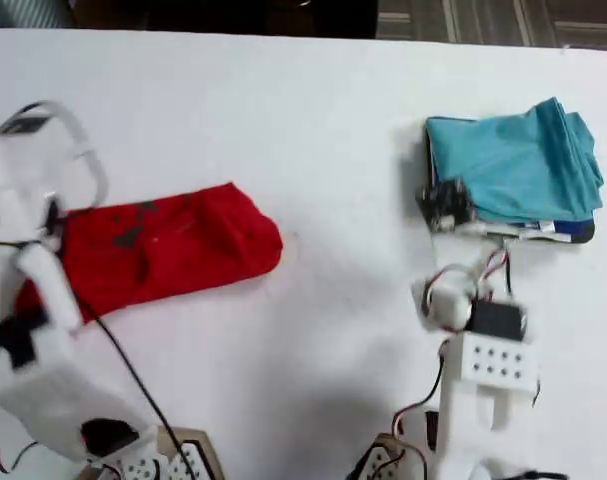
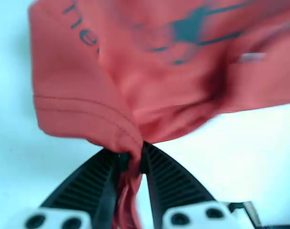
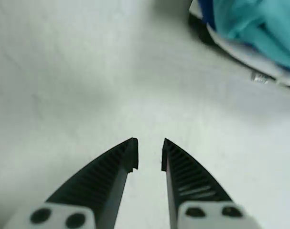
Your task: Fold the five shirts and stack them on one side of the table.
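Table (image 1: 333, 130): white, plain top.
Floor (image 1: 483, 20): brown boards beyond the table's far edge.
Grey striped thing (image 1: 23, 12): at the far corner, unclear.

At the left of the high view, the left arm (image 1: 48, 285) hides one end of the red shirt (image 1: 173, 245); its print is blurred.

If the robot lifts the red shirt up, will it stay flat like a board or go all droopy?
Probably droopy: the red shirt bunches into soft folds where the left gripper pinches it. It looks thin, so it is likely light. Pushed, it would probably crumple rather than slide.
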